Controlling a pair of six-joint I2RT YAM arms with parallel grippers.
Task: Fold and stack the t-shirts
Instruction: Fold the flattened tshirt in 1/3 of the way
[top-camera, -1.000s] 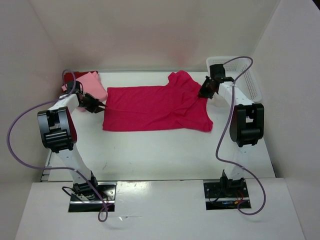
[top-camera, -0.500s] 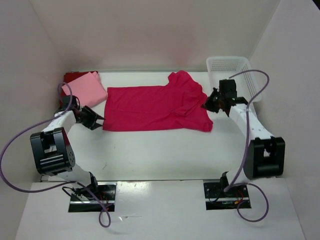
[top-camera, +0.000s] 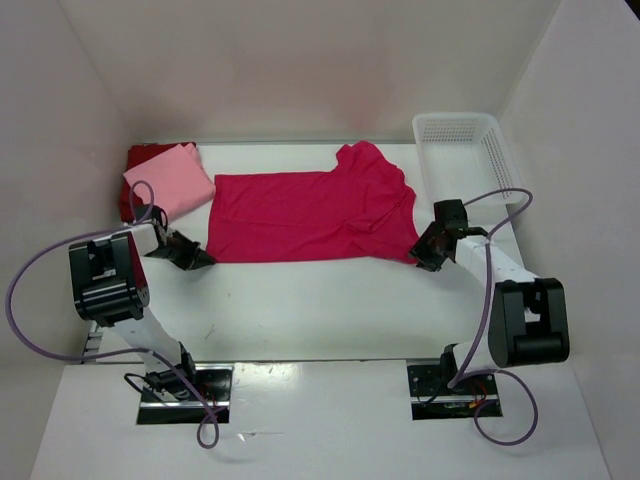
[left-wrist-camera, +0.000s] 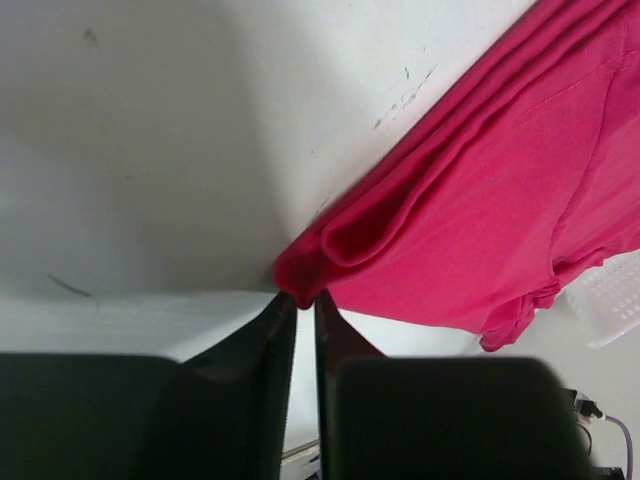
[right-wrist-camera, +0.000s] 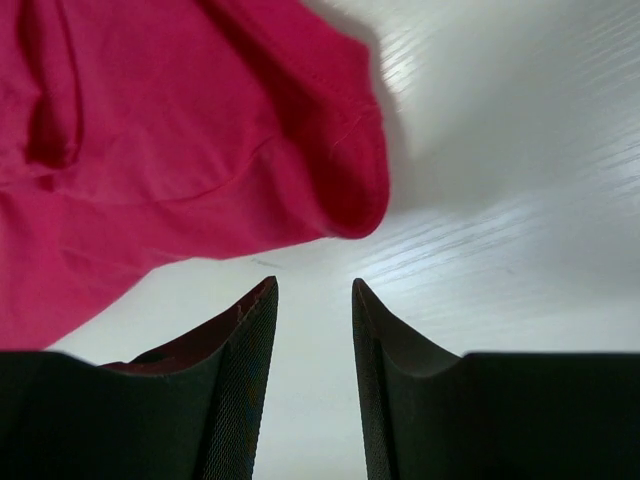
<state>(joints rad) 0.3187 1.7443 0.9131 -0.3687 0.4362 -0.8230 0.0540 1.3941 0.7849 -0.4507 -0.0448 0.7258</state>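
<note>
Crimson-magenta cloth fills the middle of the white counter (top-camera: 320, 300). The crimson shirt (top-camera: 300, 215) lies flat there, folded lengthwise, with its collar and sleeves toward three o'clock and its hem end toward nine. At the counter's ten o'clock corner the pink shirt (top-camera: 172, 180) sits folded on top of the dark red shirt (top-camera: 145, 153), whose edges show along its far and left sides. That small stack lies just beside the crimson shirt's nine o'clock end. A white lattice basket (top-camera: 455, 122) stands at two o'clock, near the upturned sleeve.

Both arms reach low over the counter, one at each near corner of the crimson shirt. The left fingers (left-wrist-camera: 262, 345) are at its eight o'clock corner. Seen from the left wrist, they are drawn close with only a thin slit between them. The doubled corner of the cloth meets their tips, but I cannot tell whether any of it is actually nipped in the slit.

The right fingers (right-wrist-camera: 240, 340) are at the shirt's four o'clock corner. From the right wrist they stand spread, with bare counter showing between them. The rounded corner of the shirt lies just beyond their tips, and nothing is held.
</note>
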